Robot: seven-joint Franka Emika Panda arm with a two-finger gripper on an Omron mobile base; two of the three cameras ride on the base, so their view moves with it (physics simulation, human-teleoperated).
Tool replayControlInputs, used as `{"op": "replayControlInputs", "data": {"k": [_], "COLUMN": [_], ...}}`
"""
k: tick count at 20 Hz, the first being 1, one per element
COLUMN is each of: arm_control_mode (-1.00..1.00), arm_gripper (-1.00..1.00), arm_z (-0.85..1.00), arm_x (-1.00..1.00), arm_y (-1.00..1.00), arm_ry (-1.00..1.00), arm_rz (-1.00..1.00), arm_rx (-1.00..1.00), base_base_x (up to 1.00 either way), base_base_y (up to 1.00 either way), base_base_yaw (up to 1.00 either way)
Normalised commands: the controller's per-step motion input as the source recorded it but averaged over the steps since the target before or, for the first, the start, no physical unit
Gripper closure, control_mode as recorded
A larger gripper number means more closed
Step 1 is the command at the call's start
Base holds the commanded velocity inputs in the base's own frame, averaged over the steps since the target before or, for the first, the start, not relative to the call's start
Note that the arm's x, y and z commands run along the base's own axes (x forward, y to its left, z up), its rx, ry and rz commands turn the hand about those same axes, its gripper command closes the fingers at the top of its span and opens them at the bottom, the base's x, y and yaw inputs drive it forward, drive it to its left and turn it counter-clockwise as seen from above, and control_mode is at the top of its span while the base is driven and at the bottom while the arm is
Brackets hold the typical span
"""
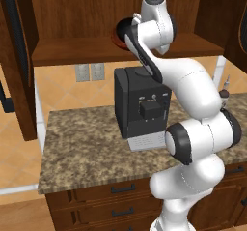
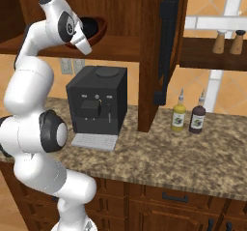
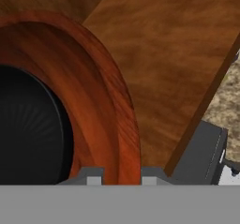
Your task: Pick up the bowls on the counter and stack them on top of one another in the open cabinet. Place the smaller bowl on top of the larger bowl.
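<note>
The larger reddish-brown bowl (image 2: 100,32) sits tilted on the shelf board (image 2: 120,46) of the open cabinet, with the smaller black bowl (image 2: 89,26) inside it. In the hand view the brown bowl (image 3: 101,101) curves across the left side and the black bowl (image 3: 28,129) lies within it. My gripper (image 3: 121,177) straddles the brown rim, its fingertips (image 3: 94,177) close on either side, and looks shut on it. From the left base view the arm covers most of the brown bowl (image 1: 117,36); the shelf (image 1: 72,51) runs leftward from it.
A black coffee machine (image 2: 99,99) stands on the granite counter (image 2: 169,152) right under the shelf, its top (image 3: 201,153) showing below the board edge. Two bottles (image 2: 178,114) stand to the right past a cabinet side panel (image 2: 149,56). Drawers (image 1: 116,196) front the counter.
</note>
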Motion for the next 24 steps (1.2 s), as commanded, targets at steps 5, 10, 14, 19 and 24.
{"op": "replayControlInputs", "data": {"k": [5,10,14,19,24], "arm_control_mode": [-1.00,-1.00,-1.00,-1.00,-1.00], "arm_gripper": [-1.00,-1.00,-1.00,-1.00,-1.00], "arm_z": [0.00,0.00,0.07,0.30,-0.16], "arm_x": [0.00,0.00,-0.17,-0.75,-1.00], "arm_y": [0.00,0.00,0.00,0.00,0.04], "arm_ry": [0.00,0.00,-0.02,-0.08,0.00], "arm_rz": [0.00,0.00,0.01,0.14,0.37], "arm_rx": [0.00,0.00,0.00,0.00,-0.04], "base_base_x": [0.00,0.00,0.00,0.00,0.00], "base_base_y": [0.00,0.00,0.00,0.00,0.00], "base_base_yaw": [0.00,0.00,0.00,0.00,0.00]}}
